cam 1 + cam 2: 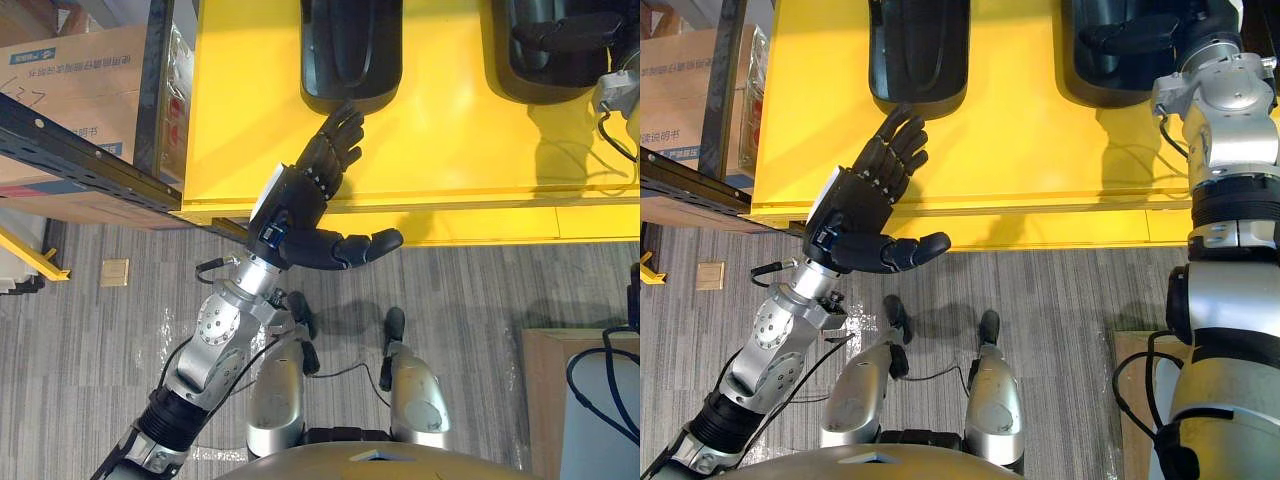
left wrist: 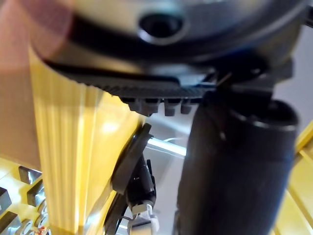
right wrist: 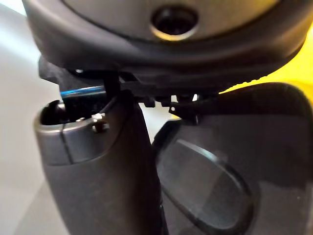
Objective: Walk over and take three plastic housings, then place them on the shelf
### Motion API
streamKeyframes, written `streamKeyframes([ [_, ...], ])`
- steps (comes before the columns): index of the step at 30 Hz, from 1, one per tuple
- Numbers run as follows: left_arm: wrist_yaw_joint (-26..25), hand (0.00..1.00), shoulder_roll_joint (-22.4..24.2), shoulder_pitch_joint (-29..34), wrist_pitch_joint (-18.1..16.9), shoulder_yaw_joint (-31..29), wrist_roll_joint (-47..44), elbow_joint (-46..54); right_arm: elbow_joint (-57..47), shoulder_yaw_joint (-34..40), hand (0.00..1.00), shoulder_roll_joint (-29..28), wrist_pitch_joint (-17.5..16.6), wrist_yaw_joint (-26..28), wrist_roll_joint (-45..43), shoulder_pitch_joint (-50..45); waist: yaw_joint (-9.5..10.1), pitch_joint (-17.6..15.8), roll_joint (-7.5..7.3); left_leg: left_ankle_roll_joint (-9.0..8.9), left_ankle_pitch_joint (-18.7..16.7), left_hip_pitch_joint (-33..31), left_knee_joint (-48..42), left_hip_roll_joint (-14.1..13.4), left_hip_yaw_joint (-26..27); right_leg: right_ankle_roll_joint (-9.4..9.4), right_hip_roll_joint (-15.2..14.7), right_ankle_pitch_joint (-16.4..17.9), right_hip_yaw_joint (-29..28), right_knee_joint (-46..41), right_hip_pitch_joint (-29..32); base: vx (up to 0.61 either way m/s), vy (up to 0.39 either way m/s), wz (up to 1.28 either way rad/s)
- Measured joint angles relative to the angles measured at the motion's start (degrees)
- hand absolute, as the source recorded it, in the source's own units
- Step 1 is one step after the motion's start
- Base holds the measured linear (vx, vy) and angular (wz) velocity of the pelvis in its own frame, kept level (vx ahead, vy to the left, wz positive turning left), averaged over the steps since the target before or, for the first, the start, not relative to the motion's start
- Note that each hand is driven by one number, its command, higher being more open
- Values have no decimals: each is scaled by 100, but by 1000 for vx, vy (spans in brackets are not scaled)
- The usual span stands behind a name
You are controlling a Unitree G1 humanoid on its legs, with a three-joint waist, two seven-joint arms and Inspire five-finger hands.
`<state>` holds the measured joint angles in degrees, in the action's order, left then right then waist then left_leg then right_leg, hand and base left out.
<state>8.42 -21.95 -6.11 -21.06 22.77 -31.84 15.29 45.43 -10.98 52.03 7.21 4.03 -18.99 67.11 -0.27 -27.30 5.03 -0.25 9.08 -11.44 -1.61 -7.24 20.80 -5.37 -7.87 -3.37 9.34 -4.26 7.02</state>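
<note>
Stock: two black plastic housings lying on yellow table (image 1: 450, 150), neither lifted. At the left housing (image 1: 350, 50), left hand (image 1: 297, 205) spread open, fingertips at its near end. Over the right housing (image 1: 1090, 85), right hand (image 1: 1155, 35), spread open. Outstanding, apparently: all pickups, carry, shelf placement.

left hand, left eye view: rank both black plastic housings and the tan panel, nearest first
1. Left black plastic housing, by the left hand's fingers.
2. Right black plastic housing, far right.
3. Tan flat panel, lower right, by the floor.
</note>
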Motion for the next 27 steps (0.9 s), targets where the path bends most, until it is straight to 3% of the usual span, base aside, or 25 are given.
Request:
streamKeyframes([
  [9,-7,100,82,231,-5,26,-2,-23,114,-148,100,0,1,27,45,25,-8,6,51,-60,171,201,352,46,-5,25,-3,70,14,-180,42,-1,-1,1],
  [12,-36,100,82,237,-16,103,-1,-24,159,-148,100,3,-21,-292,80,26,-7,14,85,-61,231,224,452,59,-17,28,-8,77,34,-205,62,-5,-4,3],
  [16,-76,100,92,337,-26,213,7,-23,141,-146,100,31,-378,-930,576,149,-24,19,236,-66,334,291,626,64,-22,24,-14,75,43,-234,88,0,0,0],
  [20,-92,100,93,499,-68,216,8,-23,-39,-105,100,194,-677,-1472,1190,147,-30,18,249,-68,344,300,632,60,-23,24,0,84,46,-242,86,0,0,0],
  [24,-147,100,79,616,-174,212,8,-20,-1047,83,100,364,-961,-2025,1643,-9,-180,18,251,-40,379,300,632,74,-23,12,-13,90,46,-248,86,0,0,0],
  [27,-169,100,79,614,-175,191,23,40,-2212,425,100,679,-1271,-2008,1535,-684,-185,21,255,-45,393,304,633,81,-28,11,-2,95,53,-254,81,7,-12,0],
])
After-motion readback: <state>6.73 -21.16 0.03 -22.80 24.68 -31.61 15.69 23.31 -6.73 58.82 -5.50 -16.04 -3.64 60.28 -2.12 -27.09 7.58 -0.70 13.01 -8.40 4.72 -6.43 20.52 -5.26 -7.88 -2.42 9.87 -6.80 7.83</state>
